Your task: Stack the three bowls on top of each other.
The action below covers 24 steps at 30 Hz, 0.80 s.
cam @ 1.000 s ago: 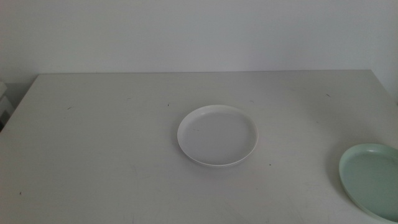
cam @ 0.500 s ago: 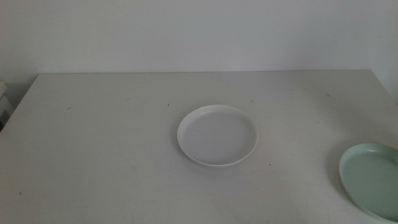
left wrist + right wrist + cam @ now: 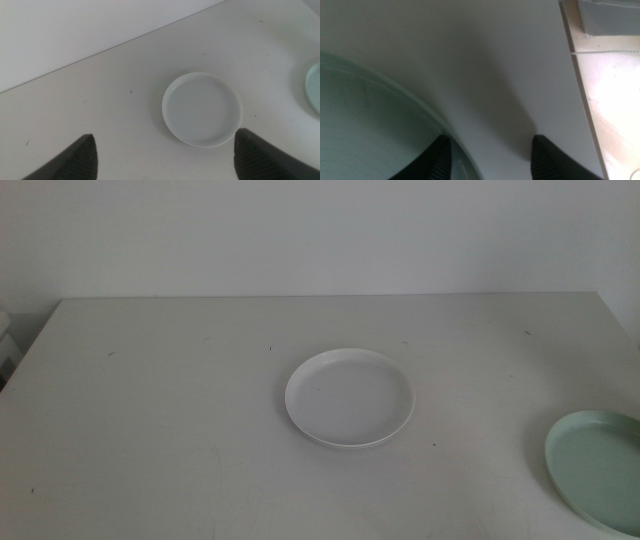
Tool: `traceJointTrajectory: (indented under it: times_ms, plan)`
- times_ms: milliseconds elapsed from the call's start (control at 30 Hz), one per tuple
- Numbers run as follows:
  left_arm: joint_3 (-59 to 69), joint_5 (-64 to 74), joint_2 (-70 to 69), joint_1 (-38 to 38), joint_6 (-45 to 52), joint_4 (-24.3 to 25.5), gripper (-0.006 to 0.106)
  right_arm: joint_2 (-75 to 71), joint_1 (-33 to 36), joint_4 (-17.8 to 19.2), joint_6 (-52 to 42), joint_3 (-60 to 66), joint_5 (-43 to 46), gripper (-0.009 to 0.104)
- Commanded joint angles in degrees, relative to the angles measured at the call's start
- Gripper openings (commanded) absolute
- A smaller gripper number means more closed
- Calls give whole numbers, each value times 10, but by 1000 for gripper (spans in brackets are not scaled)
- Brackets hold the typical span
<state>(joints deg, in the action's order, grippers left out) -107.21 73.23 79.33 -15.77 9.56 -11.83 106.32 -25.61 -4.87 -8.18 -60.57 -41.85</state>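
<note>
Middle view: cream-white bowl sits mid-desk, mint green bowl well apart at the right edge; no grey-blue one showing, no arms either.

Left wrist view: left pincer spread wide and empty, hanging above the cream bowl.

Right wrist view: right pincer open, empty, straddling the mint rim. Stiff, probably slick dishes; grip the low rim. Plain white wall behind.

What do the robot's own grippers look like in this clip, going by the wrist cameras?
Only jaw tips show. The left gripper has two dark grey, matte, wedge-shaped jaws with a rough texture. The right gripper shows two near-black, rounded tips. No cables or markings are visible; neither arm appears in the middle view.
</note>
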Motion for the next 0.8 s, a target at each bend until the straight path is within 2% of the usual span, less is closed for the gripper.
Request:
traceJointTrajectory:
  times_ms: [0, 133, 333, 533, 767]
  plan:
    - [-12, 19, -17, -3, -5, -7, 105, -20, -5, -2, -5, -17, -2, 40]
    - [-12, 19, -17, -3, -5, -7, 105, -16, -5, -5, -5, -17, -7, 28]
    - [-12, 19, -17, -3, -5, -7, 105, -17, -5, -5, -5, -17, -18, -2]
    - [-12, 19, -17, -3, -5, -7, 105, -39, -4, -35, -11, -17, -35, -1]
    - [-12, 19, -17, -3, -5, -7, 105, -100, -4, -114, -34, -33, -61, -1]
